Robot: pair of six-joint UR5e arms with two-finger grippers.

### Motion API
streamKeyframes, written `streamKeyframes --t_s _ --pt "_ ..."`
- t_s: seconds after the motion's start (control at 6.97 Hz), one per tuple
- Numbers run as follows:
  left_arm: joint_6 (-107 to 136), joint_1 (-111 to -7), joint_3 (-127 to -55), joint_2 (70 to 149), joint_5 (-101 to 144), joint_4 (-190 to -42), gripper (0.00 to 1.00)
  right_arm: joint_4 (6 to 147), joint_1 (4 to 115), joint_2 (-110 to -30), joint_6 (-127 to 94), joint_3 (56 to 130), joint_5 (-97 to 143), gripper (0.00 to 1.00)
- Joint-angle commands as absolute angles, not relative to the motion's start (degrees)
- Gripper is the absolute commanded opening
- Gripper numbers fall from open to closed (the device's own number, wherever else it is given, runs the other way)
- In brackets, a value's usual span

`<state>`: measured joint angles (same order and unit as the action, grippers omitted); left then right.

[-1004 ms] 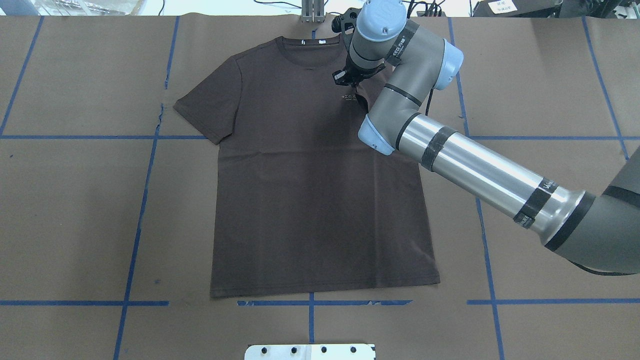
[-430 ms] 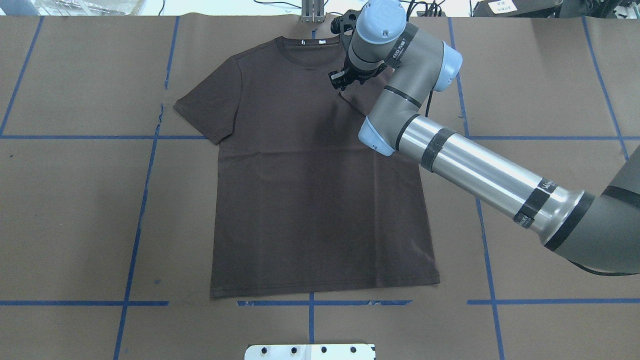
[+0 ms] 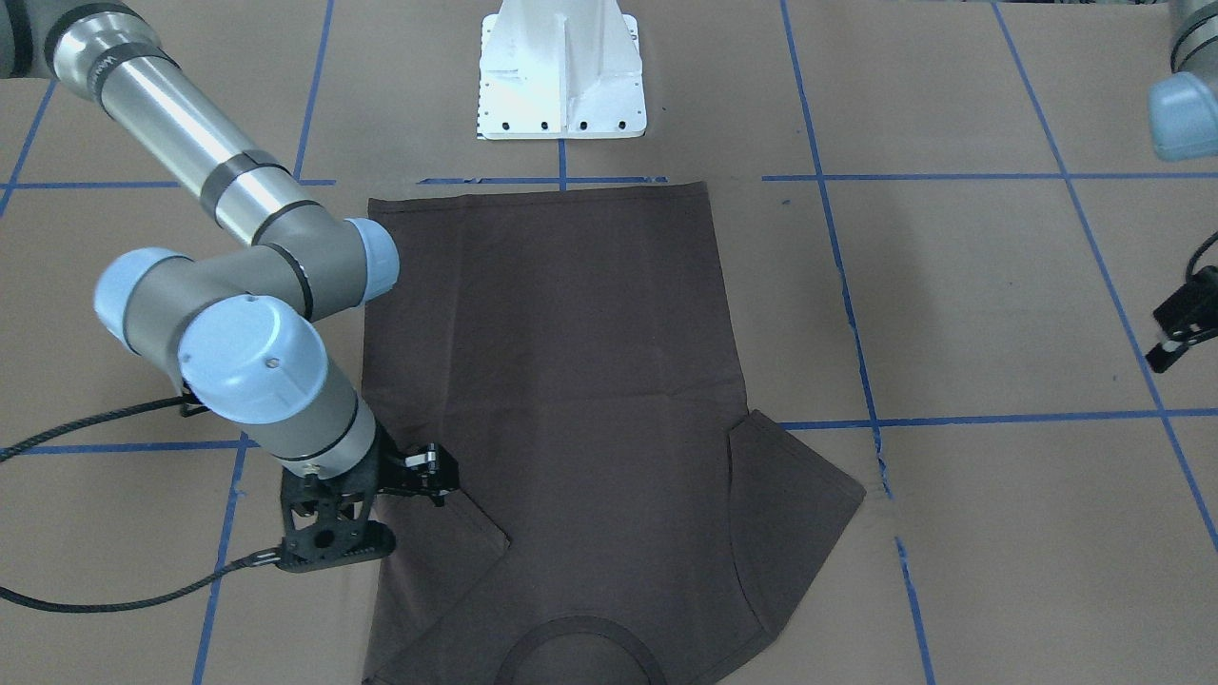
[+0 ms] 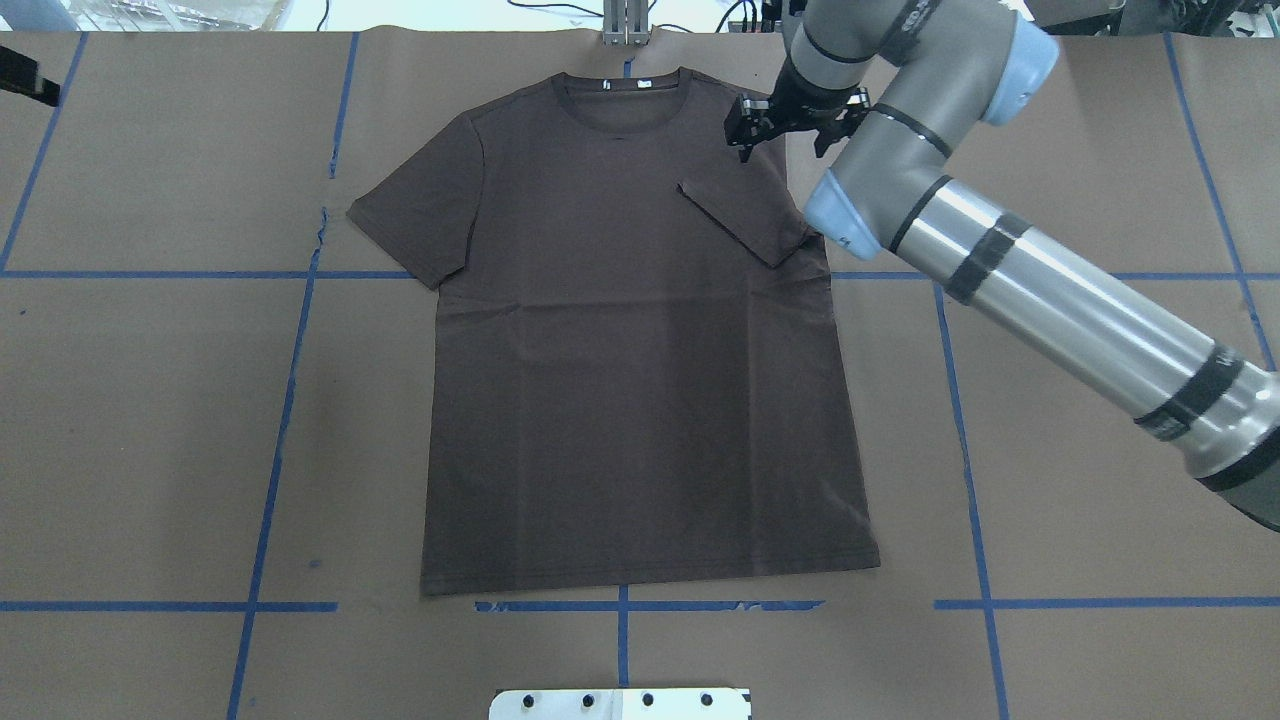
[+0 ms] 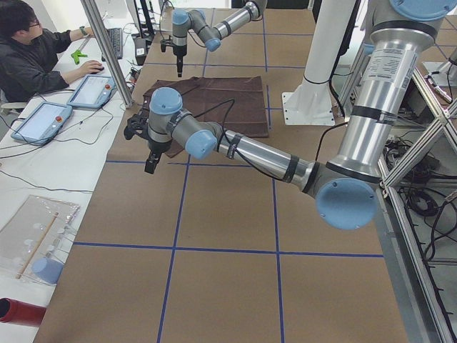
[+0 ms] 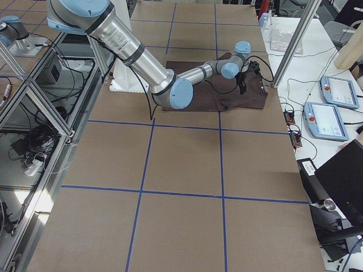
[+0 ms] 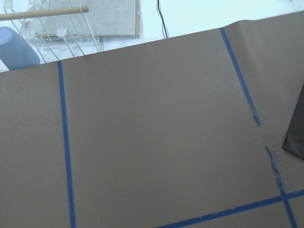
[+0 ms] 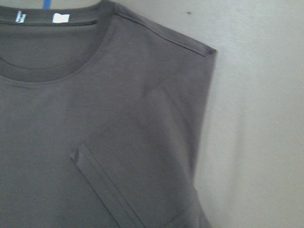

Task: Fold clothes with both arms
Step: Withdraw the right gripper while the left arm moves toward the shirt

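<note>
Black fingers of the right end effector [image 4: 745,130] stand apart and grip nothing. It hangs over the shoulder of the T-shirt [image 4: 640,400] and does not touch the cloth, as far as the overhead view shows. Just beside it, on the side toward the robot, lies the folded sleeve [image 4: 745,215], turned in flat across the chest. The collar [image 4: 620,105] is off to the end effector's left, with two small white neck tags [image 8: 61,18] inside its rim. The rest of the shirt spreads flat on the brown paper-covered table [image 4: 1100,150], reaching from under this end effector toward the robot, hem nearest the white base plate [image 3: 563,71].

The left end effector [image 3: 1175,333] hangs above bare table, well apart from the shirt. The other sleeve [image 4: 415,225], spread out flat, lies between it and the collar. Nothing shows in its grip, and its fingers are apart.

Counted: one T-shirt, two sleeves with one folded in and one out, two neck tags. Two arms, the right arm [image 4: 1050,290] and the left arm [image 5: 264,153], carry one end effector each. Blue tape lines [image 4: 290,400] cross the table in a grid.
</note>
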<state>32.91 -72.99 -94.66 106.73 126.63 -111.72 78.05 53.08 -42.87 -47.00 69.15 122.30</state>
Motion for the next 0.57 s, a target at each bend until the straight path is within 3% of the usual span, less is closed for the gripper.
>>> streamKeyframes --t_s 0.0,0.29,0.43 --pt "51.7 -60.1 -87.0 115.3 116.2 -119.1 1.00 92.2 58.9 -53.4 -47.2 86.8 128.7 1.00" --pt "62.3 -52.4 -72.8 118.3 105.2 -138.9 1.00 93.7 58.9 -55.8 -47.2 90.8 128.9 1.00" --pt "62.4 -50.6 -68.8 119.6 100.8 -141.5 1.00 93.3 58.2 -55.9 -46.8 90.9 128.2 1.00"
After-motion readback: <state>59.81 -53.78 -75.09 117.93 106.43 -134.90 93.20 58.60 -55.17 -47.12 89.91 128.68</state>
